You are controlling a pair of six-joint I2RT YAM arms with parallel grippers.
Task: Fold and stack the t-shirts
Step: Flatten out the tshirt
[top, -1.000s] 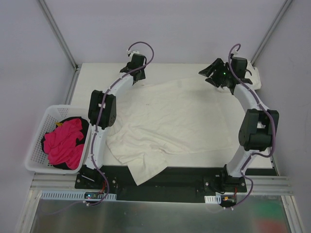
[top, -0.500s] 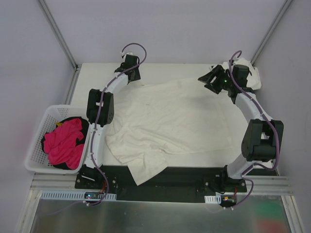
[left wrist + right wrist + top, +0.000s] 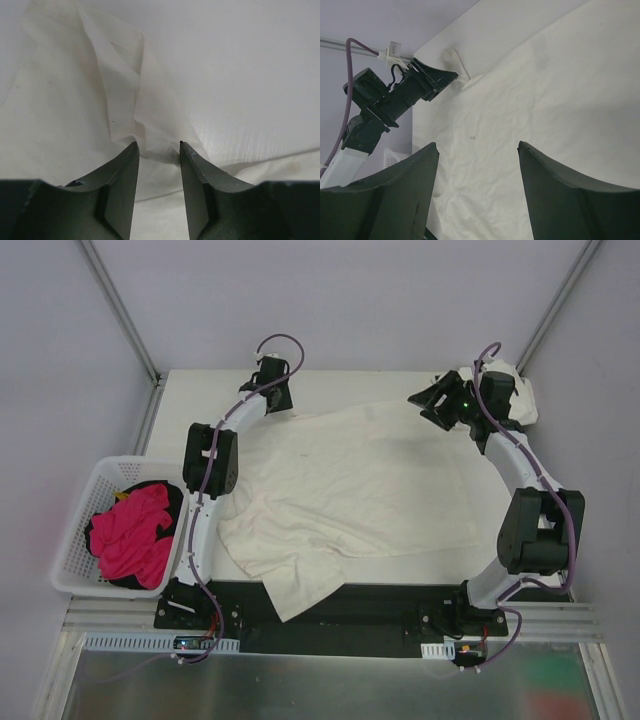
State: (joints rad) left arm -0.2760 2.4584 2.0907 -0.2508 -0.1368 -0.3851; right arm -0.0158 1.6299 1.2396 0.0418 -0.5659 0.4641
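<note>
Over on the far left there's a white basket [image 3: 75, 530] with a pink garment [image 3: 135, 530] in it, not part of the action. Next along, the left gripper [image 3: 156, 146] is down at the far-left corner of the cream t-shirt [image 3: 360, 480]. The shirt lies spread but rumpled across the middle of the table [image 3: 350, 380], with one flap drooping over the near edge.

Looks to me like the flattening-out step, before any fold. The left wrist view shows the fingers half closed either side of a raised ridge of cloth. Whether they actually pinch it, I can't tell, and the top view shows that spot too small to judge.

The right gripper [image 3: 438, 402] hovers by the far-right corner, fingers wide apart, empty. Next move, I reckon, is for it to drop and grab that corner so both can tug the shirt flat.

Far right, only the top view catches a white cloth bundle [image 3: 525, 405], probably the other t-shirt.
</note>
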